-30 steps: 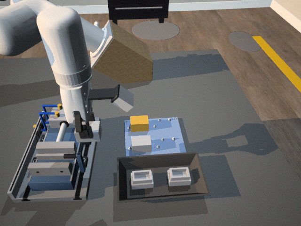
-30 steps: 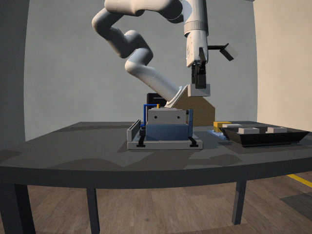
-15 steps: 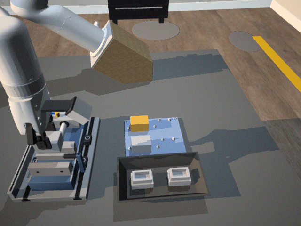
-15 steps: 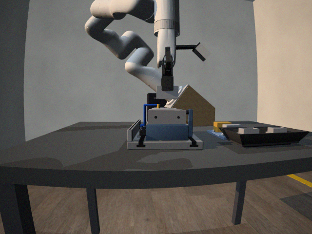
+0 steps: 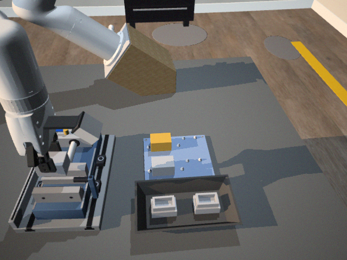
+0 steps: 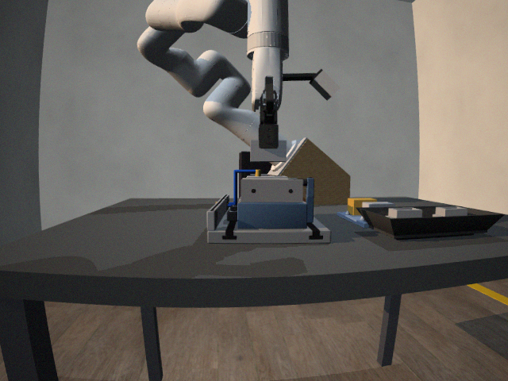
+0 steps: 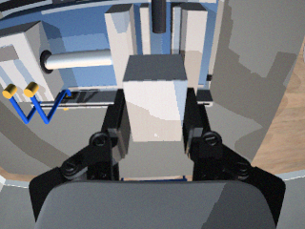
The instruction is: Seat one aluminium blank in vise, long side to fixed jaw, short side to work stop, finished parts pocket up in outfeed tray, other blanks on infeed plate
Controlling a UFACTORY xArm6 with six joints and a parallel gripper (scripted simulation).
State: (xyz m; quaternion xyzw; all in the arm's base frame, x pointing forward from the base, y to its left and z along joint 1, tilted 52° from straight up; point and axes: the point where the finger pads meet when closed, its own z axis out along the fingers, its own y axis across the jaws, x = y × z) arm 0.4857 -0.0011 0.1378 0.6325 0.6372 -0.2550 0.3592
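My gripper (image 5: 46, 164) is shut on an aluminium blank (image 5: 60, 162) and holds it in the air above the vise (image 5: 60, 181). In the side view the blank (image 6: 268, 150) hangs clear above the vise (image 6: 268, 206). In the wrist view the blank (image 7: 155, 117) sits between the fingers, with the vise opening and the work stop (image 7: 159, 10) below it. The fixed jaw (image 5: 57, 194) is at the near end. A brass blank (image 5: 160, 141) and a second aluminium blank (image 5: 162, 165) lie on the blue infeed plate (image 5: 179, 157). Two finished parts (image 5: 164, 206) (image 5: 206, 202) lie pocket up in the outfeed tray (image 5: 186, 207).
Blue hoses with yellow fittings (image 7: 29, 102) are at the vise's far block. A brown wedge-shaped block (image 5: 142, 67) stands at the arm's base behind the vise. The infeed plate carries several small pins (image 5: 193, 160).
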